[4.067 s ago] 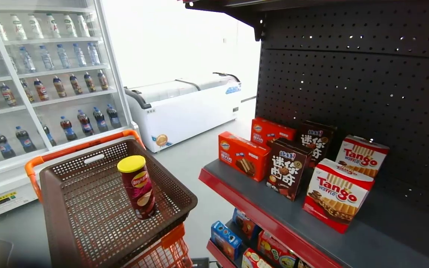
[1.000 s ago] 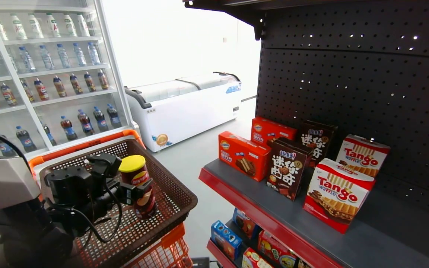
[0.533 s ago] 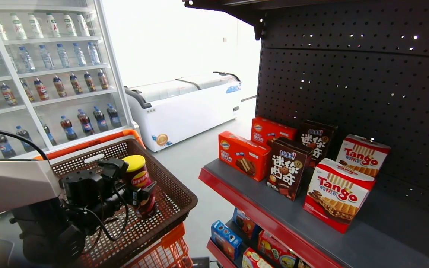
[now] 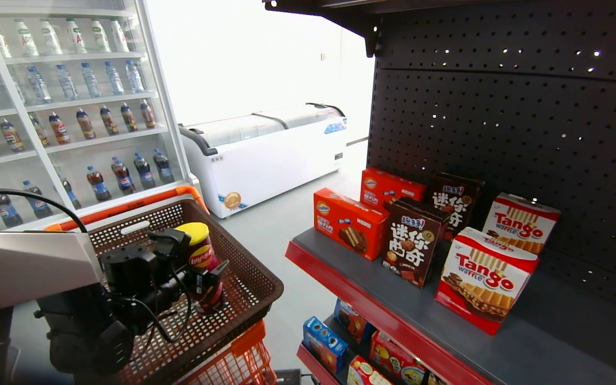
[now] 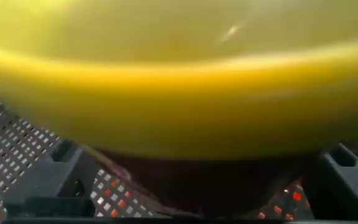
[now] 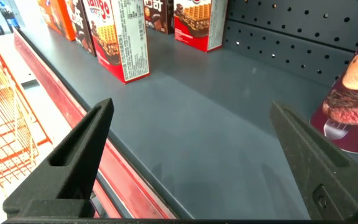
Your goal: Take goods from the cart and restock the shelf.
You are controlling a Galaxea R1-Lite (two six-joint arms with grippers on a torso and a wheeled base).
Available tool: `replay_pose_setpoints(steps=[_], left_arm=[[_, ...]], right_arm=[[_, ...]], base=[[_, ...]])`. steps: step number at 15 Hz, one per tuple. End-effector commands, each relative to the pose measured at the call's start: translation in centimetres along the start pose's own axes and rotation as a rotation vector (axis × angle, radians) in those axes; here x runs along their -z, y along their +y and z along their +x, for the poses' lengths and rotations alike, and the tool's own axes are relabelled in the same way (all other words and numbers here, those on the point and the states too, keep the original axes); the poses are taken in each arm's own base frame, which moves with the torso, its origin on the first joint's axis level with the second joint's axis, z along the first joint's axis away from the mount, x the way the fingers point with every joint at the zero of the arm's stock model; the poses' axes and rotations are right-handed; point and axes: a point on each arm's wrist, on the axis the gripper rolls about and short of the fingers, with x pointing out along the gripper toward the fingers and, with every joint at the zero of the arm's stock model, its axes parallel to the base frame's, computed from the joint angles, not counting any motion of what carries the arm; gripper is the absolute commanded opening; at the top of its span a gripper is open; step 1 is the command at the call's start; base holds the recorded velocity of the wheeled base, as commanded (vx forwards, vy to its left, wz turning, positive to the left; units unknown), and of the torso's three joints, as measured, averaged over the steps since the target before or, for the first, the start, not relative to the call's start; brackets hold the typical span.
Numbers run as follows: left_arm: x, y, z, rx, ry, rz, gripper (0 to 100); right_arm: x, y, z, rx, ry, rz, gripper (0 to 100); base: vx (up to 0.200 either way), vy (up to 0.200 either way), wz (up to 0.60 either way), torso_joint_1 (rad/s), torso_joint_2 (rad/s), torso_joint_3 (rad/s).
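Note:
A dark red chip can with a yellow lid (image 4: 197, 241) stands upright in the brown cart basket (image 4: 249, 270). My left gripper (image 4: 195, 260) is open, with one jaw on each side of the can below its lid. In the left wrist view the yellow lid (image 5: 185, 81) is right in front of the camera, and both black fingers (image 5: 51, 180) flank the can's dark body over the basket mesh (image 5: 11, 140). My right gripper (image 6: 191, 168) hangs open and holds nothing above the grey shelf board (image 6: 222, 118).
The shelf (image 4: 388, 299) carries orange boxes (image 4: 348, 222), brown boxes (image 4: 412, 246) and wafer boxes (image 4: 482, 278), with bare board to their right. A maroon chip can stands farther along. A drinks cooler (image 4: 72, 107) and a chest freezer (image 4: 265, 155) stand behind the cart.
My left arm came into view and has moved forward over the basket, bringing its jaws around the can. The can has stayed in place.

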Motion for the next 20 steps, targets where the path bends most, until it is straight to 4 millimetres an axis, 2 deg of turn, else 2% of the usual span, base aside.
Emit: replay_pose_setpoints(steps=[1,3,4,7,9,12,14,16,17,20], left_arm=[[0.5,-0.1,0.3,0.004,0.013,-0.001,100],[0.6,-0.5,0.4,0.014,0.012,0.002,100],[0.6,-0.5,0.5,0.016,0.012,0.004,0],[1.0,-0.7,0.3,0.015,0.037,0.010,0],[1.3,-1.7,-0.6,0.040,0.061,0.017,0],[-0.6,-2.7,-1.4,0.048,0.020,0.029,0],[-2.8,-3.7,-1.8,0.077,-0.041,0.042,0],[-7.9,-5.3,-2.5,0.129,-0.147,0.082,0],[-9.7,-5.7,-2.7,0.139,-0.182,0.084,0],[-12.3,-6.1,-3.3,0.148,-0.232,0.090,0]], right_arm=[[0.0,0.0,0.0,-0.001,0.001,0.000,100],[0.0,0.0,0.0,-0.001,0.001,0.000,100],[0.0,0.0,0.0,-0.001,0.001,0.000,100],[0.0,0.0,0.0,-0.001,0.001,0.000,100],[0.0,0.0,0.0,-0.001,0.001,0.000,100],[0.0,0.0,0.0,-0.001,0.001,0.000,100],[0.0,0.0,0.0,-0.001,0.001,0.000,100],[0.0,0.0,0.0,-0.001,0.001,0.000,100],[0.0,0.0,0.0,-0.001,0.001,0.000,100],[0.0,0.0,0.0,-0.001,0.001,0.000,100]], base=[[0.000,0.000,0.00,0.000,0.00,0.000],[0.000,0.000,0.00,0.000,0.00,0.000],[0.000,0.000,0.00,0.000,0.00,0.000],[0.000,0.000,0.00,0.000,0.00,0.000],[0.000,0.000,0.00,0.000,0.00,0.000],[0.000,0.000,0.00,0.000,0.00,0.000],[0.000,0.000,0.00,0.000,0.00,0.000],[0.000,0.000,0.00,0.000,0.00,0.000],[0.000,0.000,0.00,0.000,0.00,0.000],[0.000,0.000,0.00,0.000,0.00,0.000]])
